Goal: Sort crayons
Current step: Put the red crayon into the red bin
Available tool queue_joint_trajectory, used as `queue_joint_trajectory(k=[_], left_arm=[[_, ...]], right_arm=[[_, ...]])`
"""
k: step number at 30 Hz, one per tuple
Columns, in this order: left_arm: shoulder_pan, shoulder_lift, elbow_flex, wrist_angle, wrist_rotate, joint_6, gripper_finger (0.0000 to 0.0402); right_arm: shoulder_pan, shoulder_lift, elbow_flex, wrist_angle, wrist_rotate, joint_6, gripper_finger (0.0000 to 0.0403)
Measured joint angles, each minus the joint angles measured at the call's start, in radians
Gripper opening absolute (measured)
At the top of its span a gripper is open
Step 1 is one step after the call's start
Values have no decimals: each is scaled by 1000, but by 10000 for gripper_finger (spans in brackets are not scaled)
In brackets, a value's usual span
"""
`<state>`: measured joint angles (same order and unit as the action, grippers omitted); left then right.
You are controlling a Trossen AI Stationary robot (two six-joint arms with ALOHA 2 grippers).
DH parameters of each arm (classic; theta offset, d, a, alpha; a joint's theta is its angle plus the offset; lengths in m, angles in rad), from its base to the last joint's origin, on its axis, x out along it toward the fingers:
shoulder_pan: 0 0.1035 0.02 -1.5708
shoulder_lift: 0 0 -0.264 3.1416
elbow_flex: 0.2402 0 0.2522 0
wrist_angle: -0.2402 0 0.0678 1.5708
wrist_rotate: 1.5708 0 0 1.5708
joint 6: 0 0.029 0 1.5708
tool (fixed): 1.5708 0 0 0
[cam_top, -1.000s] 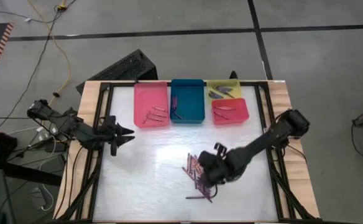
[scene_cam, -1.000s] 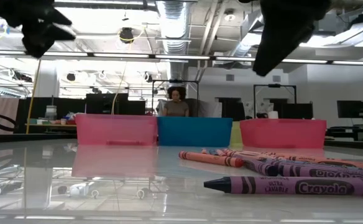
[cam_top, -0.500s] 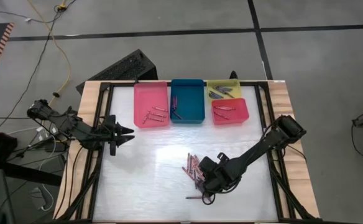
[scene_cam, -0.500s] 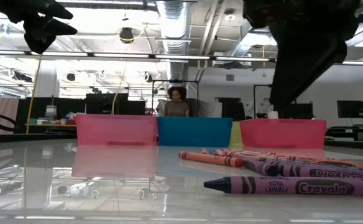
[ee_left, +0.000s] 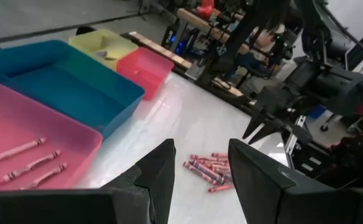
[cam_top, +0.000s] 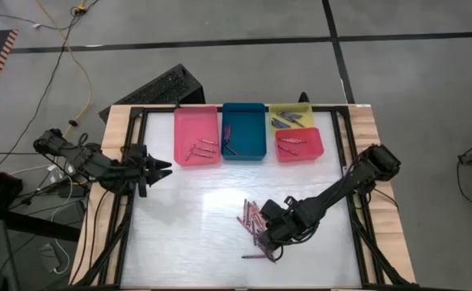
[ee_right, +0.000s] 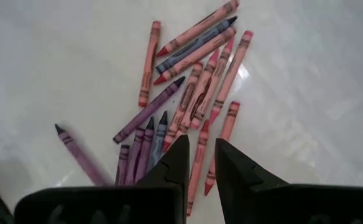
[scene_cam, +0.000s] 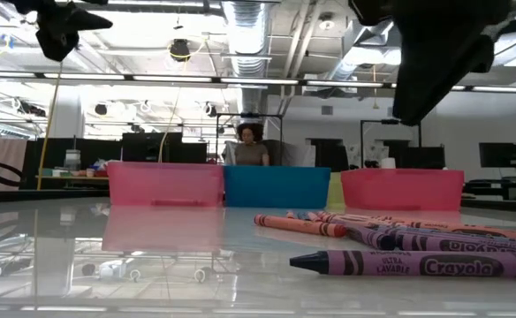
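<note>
right end effector (ee_right: 198, 163): above the pile, fingers slightly parted, gripping nothing | thin red, pink, purple and blue wax crayons (cam_top: 254, 220): loose pile on white counter (cam_top: 187, 218), toward its front edge, right of centre | left end effector (cam_top: 162, 170): near left edge, fingers parted, empty

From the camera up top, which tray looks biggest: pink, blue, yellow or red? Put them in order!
1. Pink tray and blue tray: look about the same, too close to rank.
2. Red tray.
3. Yellow tray: smallest showing, partly covered by the red one.
</note>
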<state>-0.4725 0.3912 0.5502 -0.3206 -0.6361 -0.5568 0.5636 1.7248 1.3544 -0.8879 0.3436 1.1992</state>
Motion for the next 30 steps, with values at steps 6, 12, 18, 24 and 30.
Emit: queue_joint_trajectory(k=[6, 12, 18, 24, 30], left_arm=[[0, 0, 4, -3, 1, 14, 139], [0, 0, 4, -3, 11, 15, 139], [0, 0, 4, -3, 25, 15, 139], [0, 1, 4, -2, 1, 14, 139], [0, 1, 4, 22, -7, 23, 139]], right_arm=[[-9, 0, 0, 10, -1, -43, 72], [12, 0, 0, 10, -2, -38, 72], [43, 12, 0, 6, 11, -39, 72], [52, 67, 0, -1, 22, -70, 72], [41, 96, 0, -2, -53, -74, 72]])
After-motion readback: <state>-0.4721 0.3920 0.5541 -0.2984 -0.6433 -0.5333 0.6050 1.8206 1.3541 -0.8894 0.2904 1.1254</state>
